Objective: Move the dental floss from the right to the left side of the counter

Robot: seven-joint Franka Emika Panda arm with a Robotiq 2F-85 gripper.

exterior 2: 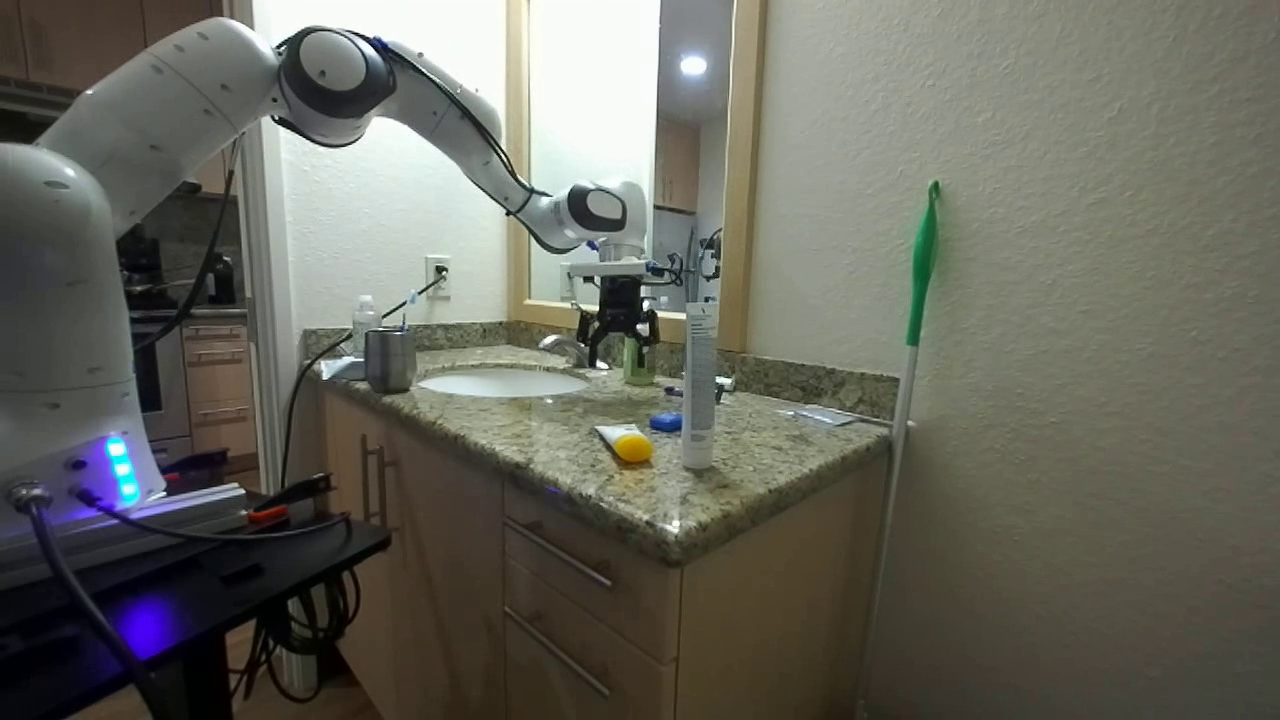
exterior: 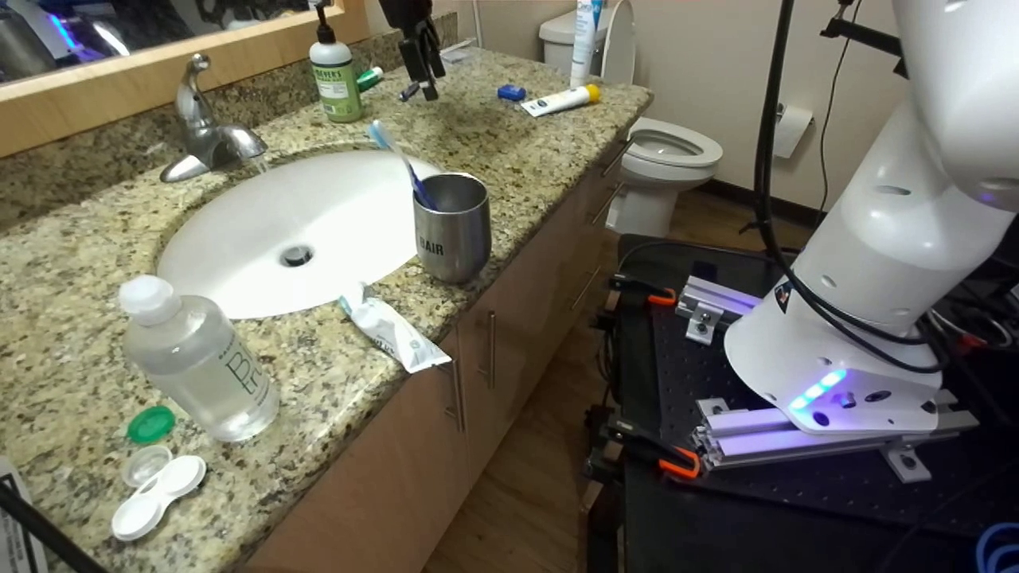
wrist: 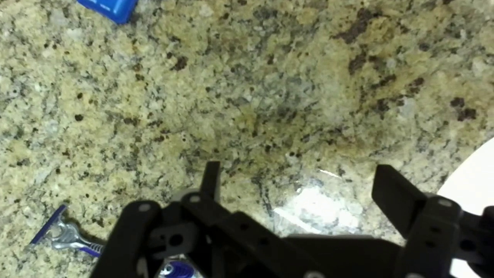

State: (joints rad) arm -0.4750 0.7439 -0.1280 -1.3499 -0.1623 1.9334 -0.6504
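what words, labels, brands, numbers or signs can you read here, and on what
"AIR" on the metal cup; preceding letter unclear.
"EYER'S", blurrily, on the soap bottle; first letter unclear.
"B" on the clear bottle; rest unclear.
Too small or blurred to read: any print on the crumpled tube, upright tube, yellow-capped tube, dental floss and robot sticker.

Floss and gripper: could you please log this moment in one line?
gripper: open, empty | floss: on counter, right side | move: pending

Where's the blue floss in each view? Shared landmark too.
In an exterior view: floss, near top centre.
In an exterior view: floss, just below and right of centre.
Wrist view: floss, top left, cut by the top edge.
Shared landmark: white sink, far right in the wrist view.
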